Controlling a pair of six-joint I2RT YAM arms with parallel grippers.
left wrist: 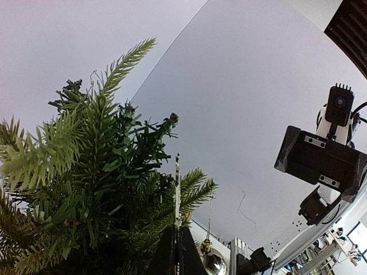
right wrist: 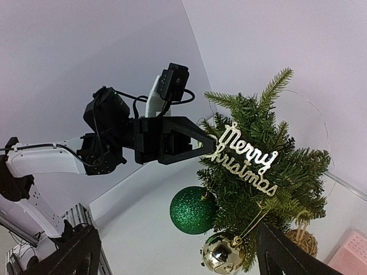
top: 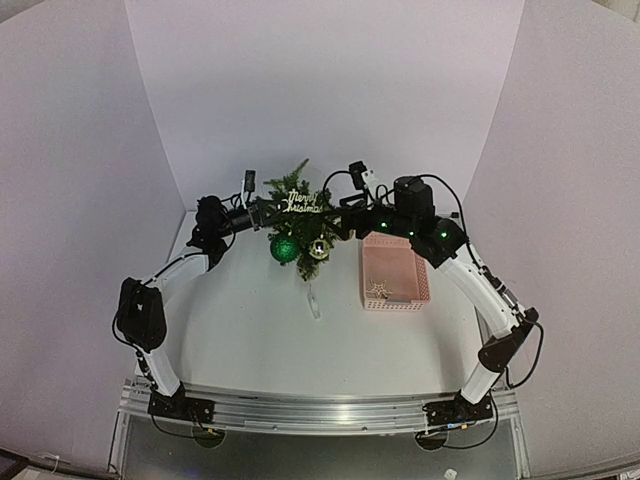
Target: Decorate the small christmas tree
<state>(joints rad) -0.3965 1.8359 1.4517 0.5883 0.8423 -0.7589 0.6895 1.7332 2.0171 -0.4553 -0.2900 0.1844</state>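
The small Christmas tree (top: 292,185) stands at the far middle of the counter (top: 250,330), between the two arms and just to the left of a pink basket (top: 395,305). Across its upper branches lies a gold glitter sign (right wrist: 246,163) in looping script that reads "Merry Christmas", slanting down to the right in the right wrist view.

The left tool (right wrist: 205,143) reaches in from the side with its jaws fully together, nipping the end of the sign by the letter "M". From its own camera, a thin gold strip rises edge-on from between the closed tips, against the needles.

The right tool (right wrist: 176,227) stands spread as wide as it goes and has hold of nothing. Its two dark fingers frame the lower part of the tree from a little way off.

A glittery green ball (right wrist: 193,210) hangs low on the tree. Next to it hangs a shiny gold ball (right wrist: 222,256), and farther right a tan woven ball (right wrist: 302,242).
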